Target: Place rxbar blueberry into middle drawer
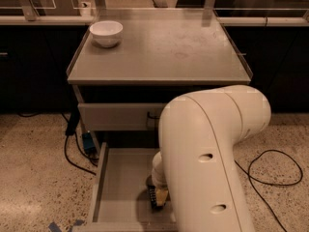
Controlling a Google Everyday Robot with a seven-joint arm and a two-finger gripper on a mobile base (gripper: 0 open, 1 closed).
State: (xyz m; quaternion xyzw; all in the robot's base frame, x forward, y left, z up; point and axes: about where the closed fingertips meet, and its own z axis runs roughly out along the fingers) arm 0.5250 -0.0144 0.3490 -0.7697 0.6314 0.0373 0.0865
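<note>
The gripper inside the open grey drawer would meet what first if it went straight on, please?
Probably the flat grey floor of the wide metal drawer just beneath the gripper; depth is unclear.

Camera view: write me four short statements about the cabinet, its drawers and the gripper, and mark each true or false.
1. The white bowl stands on the cabinet top. True.
2. The gripper hovers above the cabinet top. False: it is down inside the open drawer.
3. A black cable lies on the floor beside the cabinet. True.
4. The open drawer is the cabinet's top one. False: another drawer front sits above it.
</note>
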